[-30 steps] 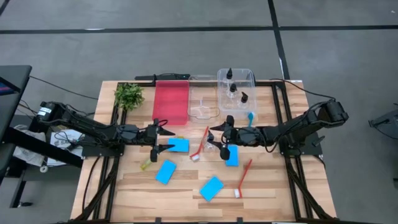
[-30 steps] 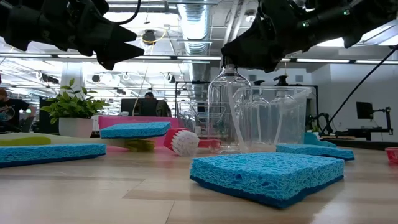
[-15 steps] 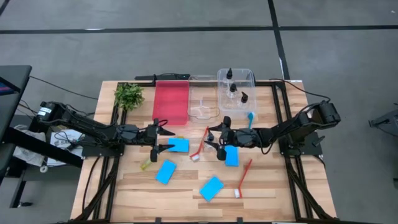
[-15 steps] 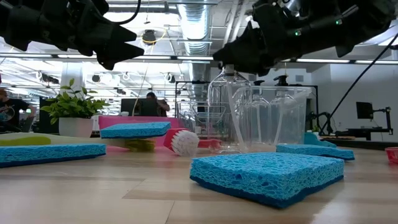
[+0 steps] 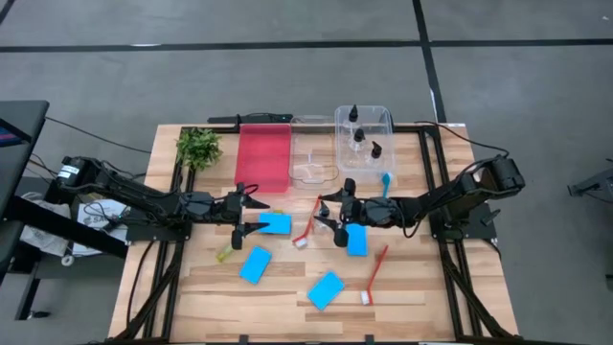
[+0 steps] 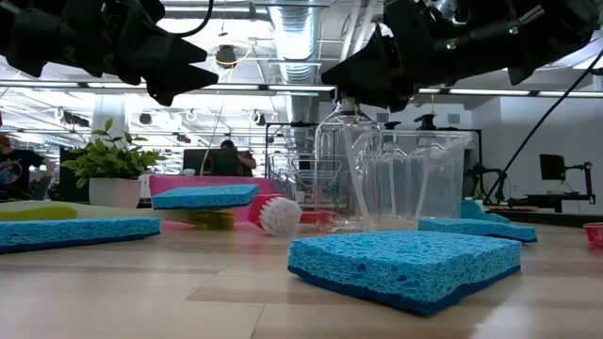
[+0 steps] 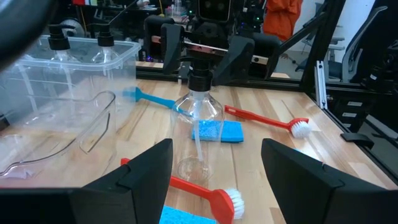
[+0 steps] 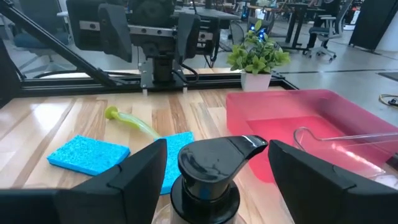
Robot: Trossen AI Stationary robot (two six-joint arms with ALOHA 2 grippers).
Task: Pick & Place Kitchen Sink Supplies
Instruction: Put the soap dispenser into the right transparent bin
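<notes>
Now R hand [image 5: 334,215] astride bottle [image 7: 198,127]

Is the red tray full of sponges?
No, the red tray looks bare inside, and the blue sponges lie out on the wooden table.
</notes>
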